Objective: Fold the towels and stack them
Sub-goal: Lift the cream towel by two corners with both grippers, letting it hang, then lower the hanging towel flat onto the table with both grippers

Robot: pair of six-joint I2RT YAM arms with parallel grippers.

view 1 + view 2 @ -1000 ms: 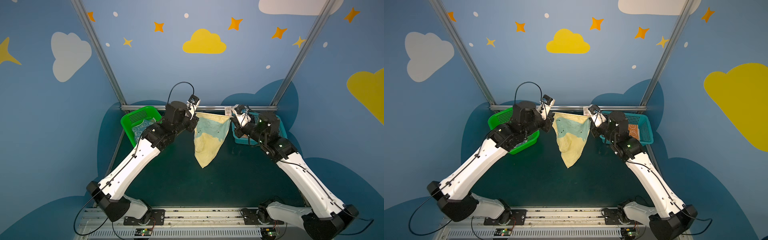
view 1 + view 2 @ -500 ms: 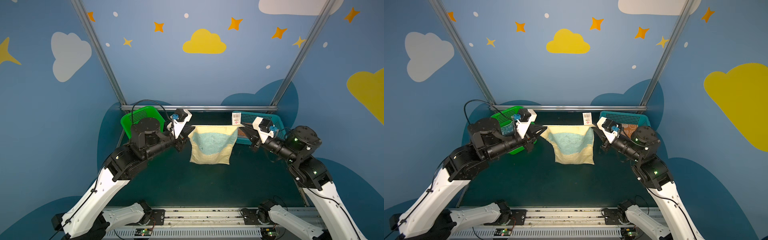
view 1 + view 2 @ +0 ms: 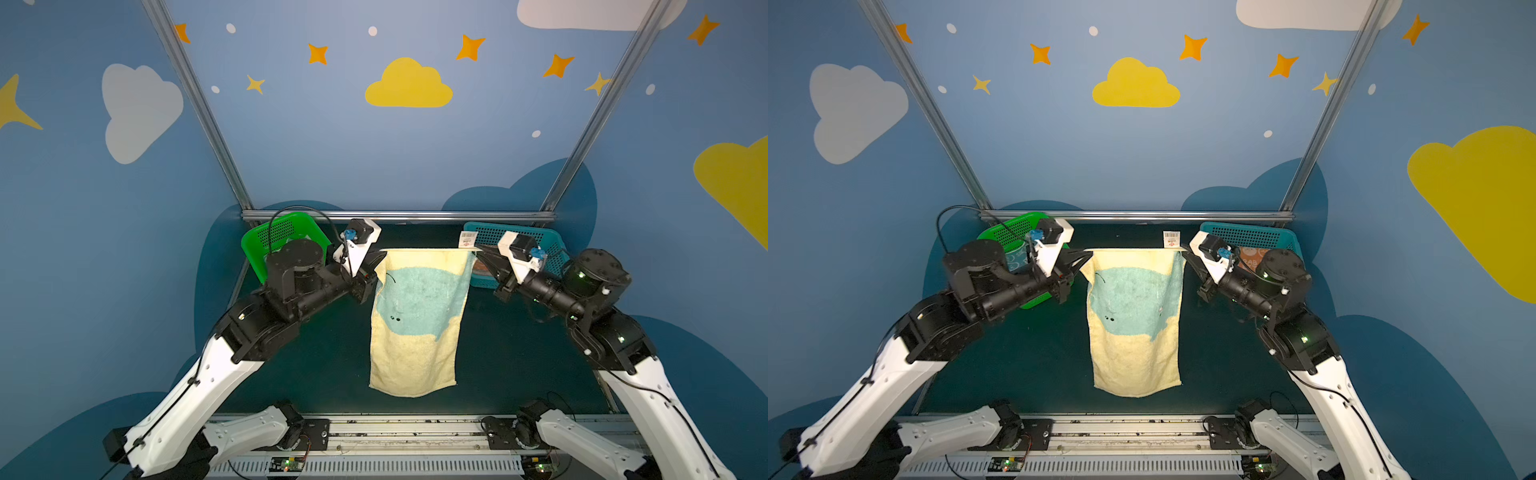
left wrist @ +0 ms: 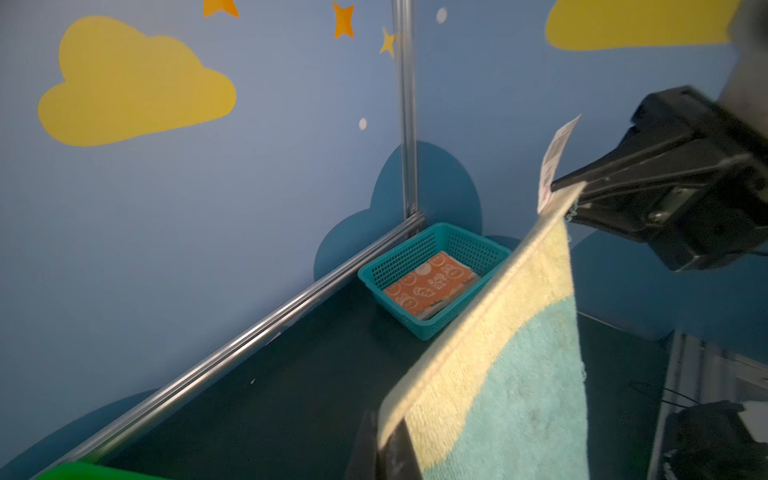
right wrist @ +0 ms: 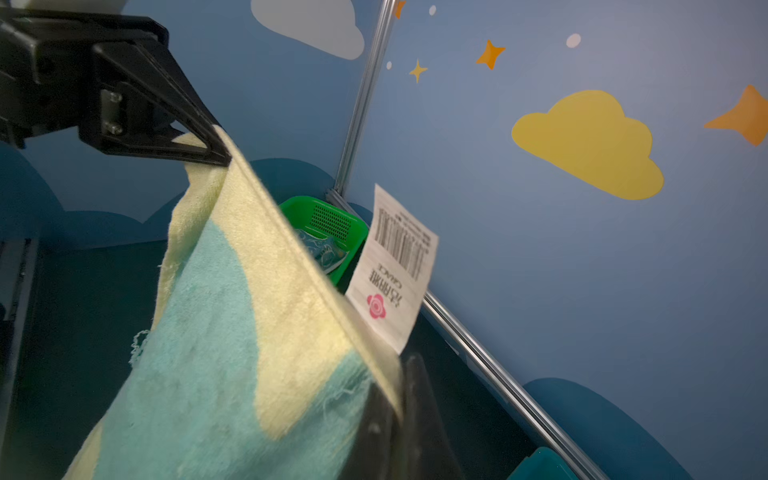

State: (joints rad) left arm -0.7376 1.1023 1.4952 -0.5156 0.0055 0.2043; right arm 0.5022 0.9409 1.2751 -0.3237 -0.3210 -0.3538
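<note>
- One pale yellow towel [image 3: 415, 357] hangs; left gripper [image 3: 381, 259] and right gripper [image 3: 478, 252] each pinch a top corner.
- One orange towel [image 4: 430, 286] in teal basket [image 4: 449, 320] behind right gripper.
- One blue towel [image 5: 322, 249] in green basket [image 3: 286, 226] behind left gripper.

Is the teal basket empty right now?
No, a folded orange towel lies inside the teal basket, seen from the left wrist view.

We found towel [image 3: 415, 332] fuzzy terry cloth, tag [image 5: 395, 266] smooth paper, green basket [image 3: 282, 230] glossy plastic, frame rail [image 3: 415, 215] bare metal, tabletop [image 3: 324, 357] matt.
</note>
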